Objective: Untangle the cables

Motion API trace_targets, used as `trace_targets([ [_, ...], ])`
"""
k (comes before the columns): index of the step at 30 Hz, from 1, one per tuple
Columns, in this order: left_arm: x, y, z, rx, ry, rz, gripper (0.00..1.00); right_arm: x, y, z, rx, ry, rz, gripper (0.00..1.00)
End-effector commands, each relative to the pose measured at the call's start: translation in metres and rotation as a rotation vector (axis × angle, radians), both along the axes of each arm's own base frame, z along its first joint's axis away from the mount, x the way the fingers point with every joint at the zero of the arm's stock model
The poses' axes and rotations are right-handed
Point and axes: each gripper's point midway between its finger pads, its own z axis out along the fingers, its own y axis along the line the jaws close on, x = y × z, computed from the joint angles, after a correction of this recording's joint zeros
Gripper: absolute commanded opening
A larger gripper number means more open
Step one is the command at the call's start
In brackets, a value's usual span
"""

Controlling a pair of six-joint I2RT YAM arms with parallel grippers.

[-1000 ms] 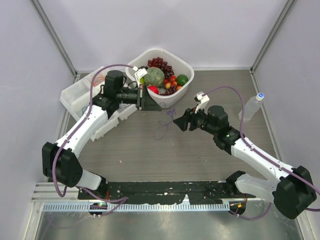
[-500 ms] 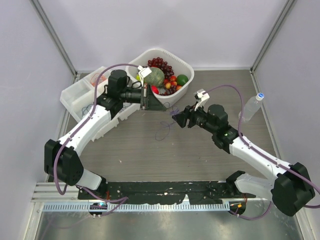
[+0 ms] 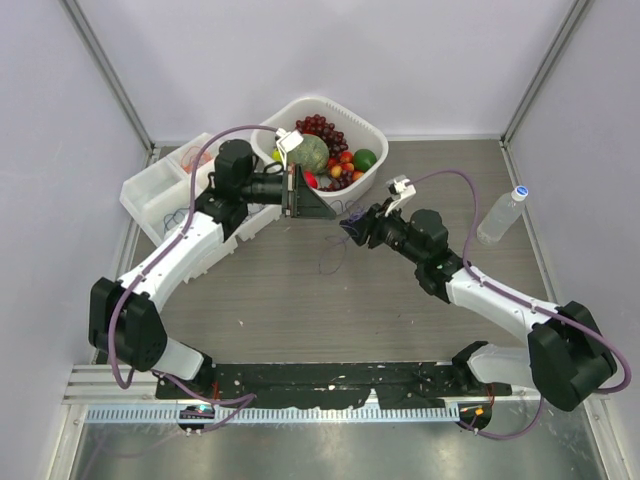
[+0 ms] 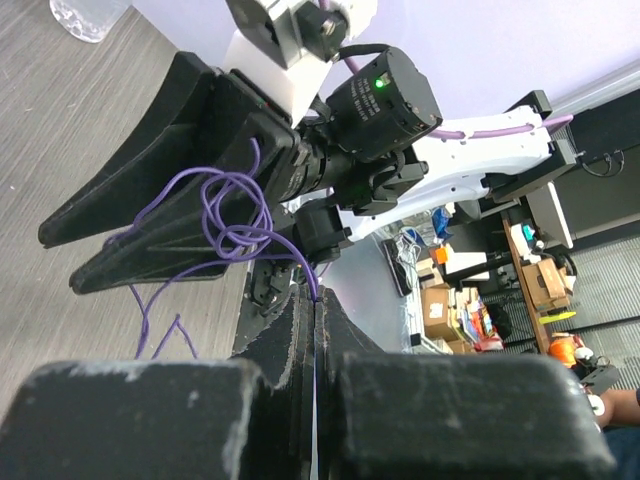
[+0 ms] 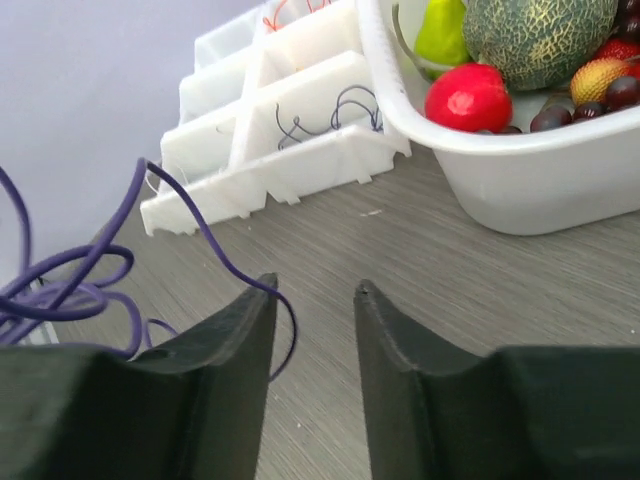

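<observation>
A thin purple cable [image 3: 331, 247] hangs in loops between my two grippers over the table. My left gripper [image 3: 318, 206] is shut on one strand of it; in the left wrist view the strand [image 4: 300, 262] enters the closed jaws [image 4: 316, 302], and a knotted tangle [image 4: 232, 215] lies against the right gripper's dark fingers [image 4: 150, 225]. My right gripper [image 3: 347, 224] is open. In the right wrist view [image 5: 313, 290] the cable [image 5: 190, 225] drapes over its left finger, with the tangle [image 5: 60, 285] at the left. A dark cable [image 5: 330, 108] and an orange-red one [image 5: 288, 12] lie in tray compartments.
A white compartment tray [image 3: 150, 192] stands at the far left. A white basket [image 3: 375, 132] of fruit stands at the back, just behind the left gripper. A clear water bottle [image 3: 503, 212] stands at the right. Grey walls enclose the table.
My right gripper has moved up and left, close to the left gripper. The left gripper has shifted slightly right. The purple cable's loops still hang over the table between them.
</observation>
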Motion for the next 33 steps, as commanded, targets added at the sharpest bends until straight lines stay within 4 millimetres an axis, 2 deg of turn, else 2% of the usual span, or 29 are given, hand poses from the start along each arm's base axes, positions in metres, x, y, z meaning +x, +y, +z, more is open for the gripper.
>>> trace_targets([
  [1, -0.007, 0.001, 0.013, -0.038, -0.043, -0.021, 0.00, 0.017, -0.002, 0.048, 0.151, -0.078, -0.089, 0.29],
  [3, -0.006, 0.001, 0.010, -0.032, -0.040, -0.014, 0.00, 0.028, -0.008, 0.046, 0.167, 0.004, -0.176, 0.05],
  [4, -0.005, 0.001, 0.009, -0.025, -0.047, -0.002, 0.00, 0.032, -0.011, 0.040, 0.163, 0.068, -0.214, 0.01],
  [5, -0.002, 0.002, 0.006, -0.005, -0.046, 0.023, 0.00, 0.042, -0.022, 0.038, 0.159, 0.087, -0.303, 0.01],
  [7, 0.005, 0.007, -0.003, 0.058, -0.072, 0.089, 0.00, 0.046, -0.043, 0.031, 0.112, 0.117, -0.418, 0.01],
  [8, 0.008, 0.011, -0.010, 0.103, -0.080, 0.126, 0.00, 0.050, -0.069, 0.028, 0.094, 0.128, -0.557, 0.01],
  [9, 0.022, 0.019, -0.020, 0.179, -0.112, 0.218, 0.00, 0.045, -0.087, 0.010, 0.030, 0.180, -0.638, 0.01],
  [10, 0.029, 0.028, -0.030, 0.263, -0.127, 0.292, 0.00, 0.045, -0.119, 0.017, 0.017, 0.153, -0.796, 0.01],
  [11, 0.038, 0.041, -0.040, 0.349, -0.149, 0.371, 0.00, 0.039, -0.141, 0.008, -0.040, 0.172, -0.886, 0.01],
  [12, 0.050, 0.057, -0.051, 0.444, -0.173, 0.474, 0.00, 0.032, -0.173, 0.008, -0.061, 0.173, -1.018, 0.01],
  [13, 0.060, 0.077, -0.062, 0.541, -0.176, 0.573, 0.00, 0.022, -0.191, 0.000, -0.114, 0.209, -1.082, 0.00],
  [14, 0.064, 0.092, -0.066, 0.606, -0.193, 0.639, 0.00, 0.018, -0.214, 0.008, -0.076, 0.211, -1.169, 0.01],
  [15, 0.069, 0.107, -0.070, 0.667, -0.206, 0.707, 0.00, 0.007, -0.228, 0.000, -0.122, 0.252, -1.202, 0.01],
  [16, 0.072, 0.119, -0.072, 0.717, -0.208, 0.758, 0.00, 0.005, -0.244, 0.004, -0.096, 0.268, -1.267, 0.01],
  [17, 0.074, 0.130, -0.074, 0.762, -0.212, 0.804, 0.00, -0.006, -0.255, -0.004, -0.131, 0.311, -1.306, 0.01],
  [20, 0.077, 0.160, -0.082, 0.880, -0.205, 0.925, 0.00, -0.023, -0.285, -0.004, -0.184, 0.338, -1.421, 0.01],
  [23, 0.074, 0.178, -0.084, 0.943, -0.206, 0.986, 0.00, -0.031, -0.294, -0.001, -0.229, 0.326, -1.436, 0.01],
  [25, 0.073, 0.181, -0.085, 0.958, -0.214, 0.992, 0.00, -0.033, -0.295, 0.000, -0.246, 0.321, -1.427, 0.01],
  [30, 0.071, 0.160, -0.087, 0.885, -0.208, 0.901, 0.00, -0.024, -0.273, -0.009, -0.299, 0.328, -1.251, 0.01],
  [33, 0.071, 0.160, -0.091, 0.881, -0.196, 0.909, 0.00, -0.028, -0.275, -0.012, -0.328, 0.319, -1.233, 0.01],
])
